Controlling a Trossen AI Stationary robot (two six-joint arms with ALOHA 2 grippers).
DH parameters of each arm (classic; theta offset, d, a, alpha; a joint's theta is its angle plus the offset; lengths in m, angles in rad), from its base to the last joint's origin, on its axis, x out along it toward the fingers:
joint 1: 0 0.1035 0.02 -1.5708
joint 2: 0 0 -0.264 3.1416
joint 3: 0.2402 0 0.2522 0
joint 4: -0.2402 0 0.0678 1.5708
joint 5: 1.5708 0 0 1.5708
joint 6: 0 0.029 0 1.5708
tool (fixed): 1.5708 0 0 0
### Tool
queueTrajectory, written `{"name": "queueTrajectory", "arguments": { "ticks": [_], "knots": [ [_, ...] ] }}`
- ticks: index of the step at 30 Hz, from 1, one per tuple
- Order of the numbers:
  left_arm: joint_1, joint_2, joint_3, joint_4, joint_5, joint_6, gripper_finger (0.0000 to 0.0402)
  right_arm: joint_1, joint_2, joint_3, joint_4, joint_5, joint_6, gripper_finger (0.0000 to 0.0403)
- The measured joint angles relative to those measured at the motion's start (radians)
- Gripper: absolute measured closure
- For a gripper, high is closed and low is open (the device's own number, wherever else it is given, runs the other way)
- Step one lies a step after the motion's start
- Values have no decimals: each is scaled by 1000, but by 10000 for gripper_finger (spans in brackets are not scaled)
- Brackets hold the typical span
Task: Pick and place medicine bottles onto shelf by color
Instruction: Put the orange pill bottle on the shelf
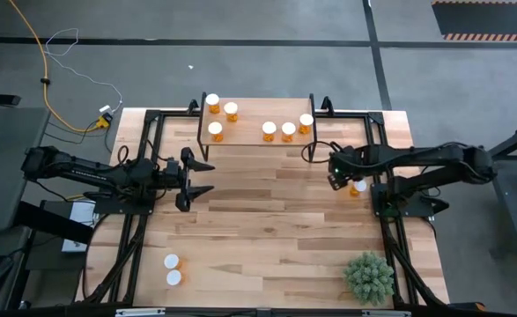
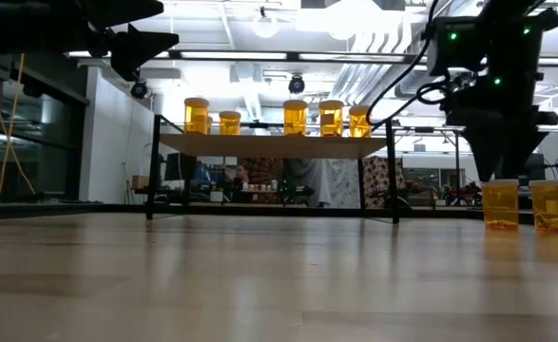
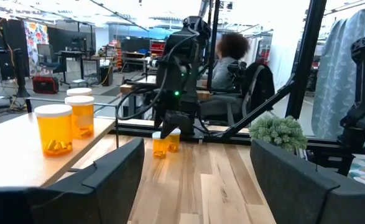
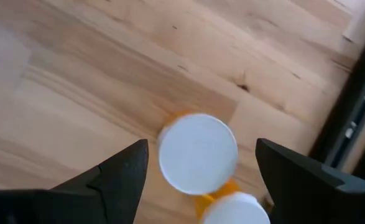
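Note:
Six amber bottles with white caps (image 1: 269, 131) stand on the light-wood shelf (image 1: 249, 141) at the table's far edge. Two more stand at the table's right side, seen in the low view as one bottle (image 2: 500, 205) under my right gripper and another (image 2: 552, 206) beside it. My right gripper (image 4: 203, 144) hovers open above the first bottle's white cap (image 4: 198, 152), one finger on either side, clear of it. The last two bottles (image 1: 173, 269) stand near the table's near left corner. My left gripper (image 1: 207, 178) waits open above the table, left of centre.
A spiky green plant (image 1: 369, 276) sits at the near right corner. Black frame rails (image 1: 386, 220) run along both table sides. A seated person (image 3: 229, 59) shows beyond the table in the left wrist view. Bare planks (image 1: 267, 220) lie between the two arms.

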Motion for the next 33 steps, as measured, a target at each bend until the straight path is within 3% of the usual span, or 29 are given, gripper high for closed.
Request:
{"name": "queueTrajectory", "arguments": {
  "ticks": [10,17,28,33],
  "knots": [
    [0,0,0,-17,0,-24,118,-109,13,0,17,-73,-119,114],
    [0,0,0,-23,0,-26,118,-129,111,0,21,-159,-186,114],
    [0,0,0,-23,1,-26,118,-129,171,1,63,-160,-220,115],
    [0,0,0,-23,1,-26,118,-129,169,1,55,-160,-220,140]
  ]
}}
